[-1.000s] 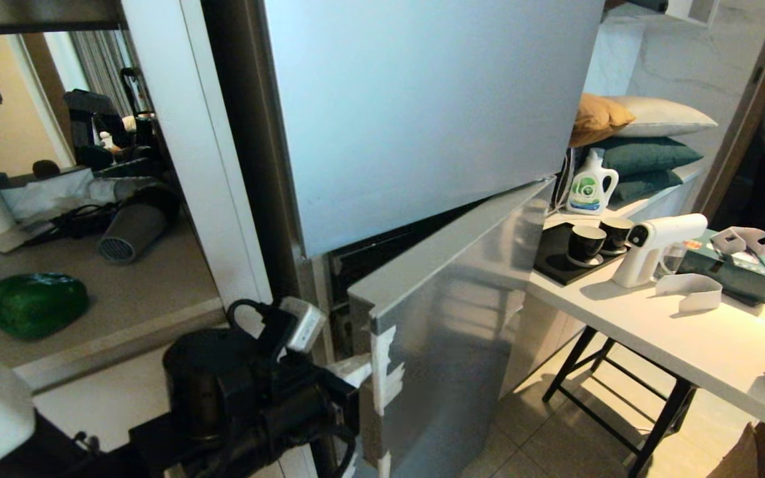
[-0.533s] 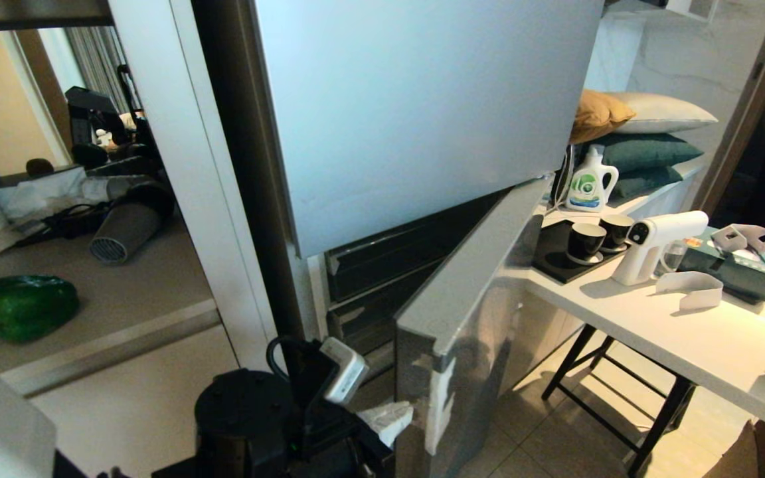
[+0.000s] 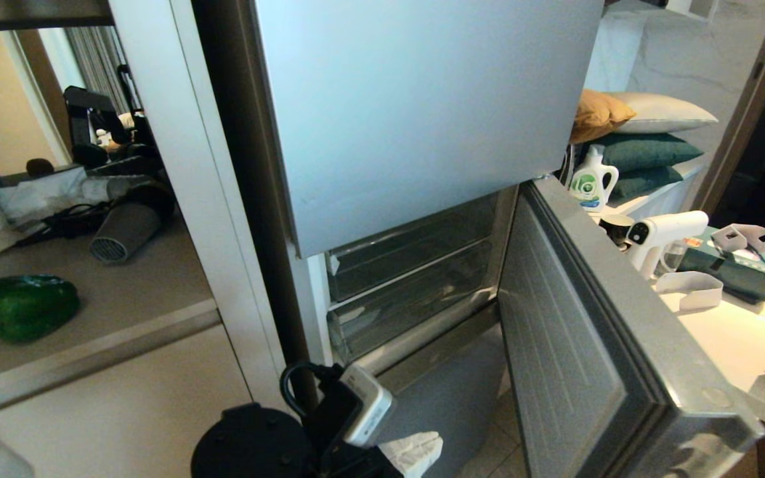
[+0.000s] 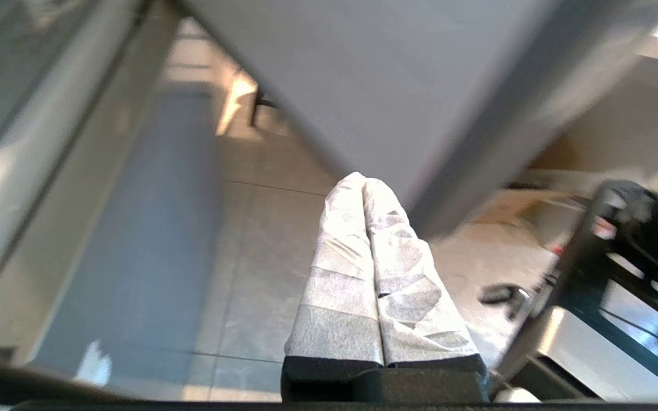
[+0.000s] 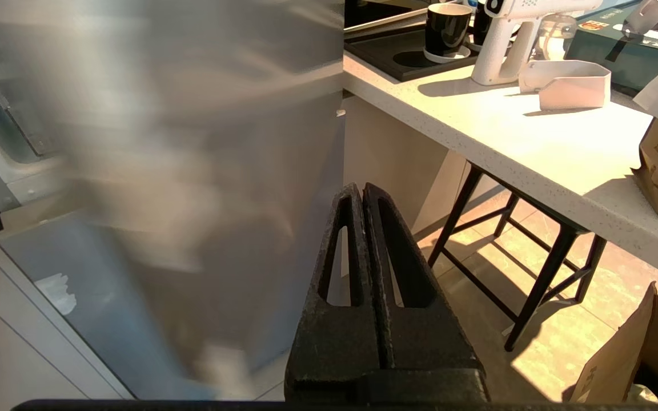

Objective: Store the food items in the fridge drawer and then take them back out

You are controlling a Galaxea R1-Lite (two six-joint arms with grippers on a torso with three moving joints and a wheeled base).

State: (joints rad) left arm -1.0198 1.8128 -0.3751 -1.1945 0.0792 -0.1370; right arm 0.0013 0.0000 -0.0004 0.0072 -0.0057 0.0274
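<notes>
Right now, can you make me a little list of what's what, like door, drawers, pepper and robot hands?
lower fridge door: swung wide open toward the white table
clear drawers: two visible inside, both pushed in
green bell pepper: on the counter left of the fridge, not stored yet
potato: not visible
left gripper: shut, empty, low beside the open door
right gripper: shut, empty, near the table
</notes>
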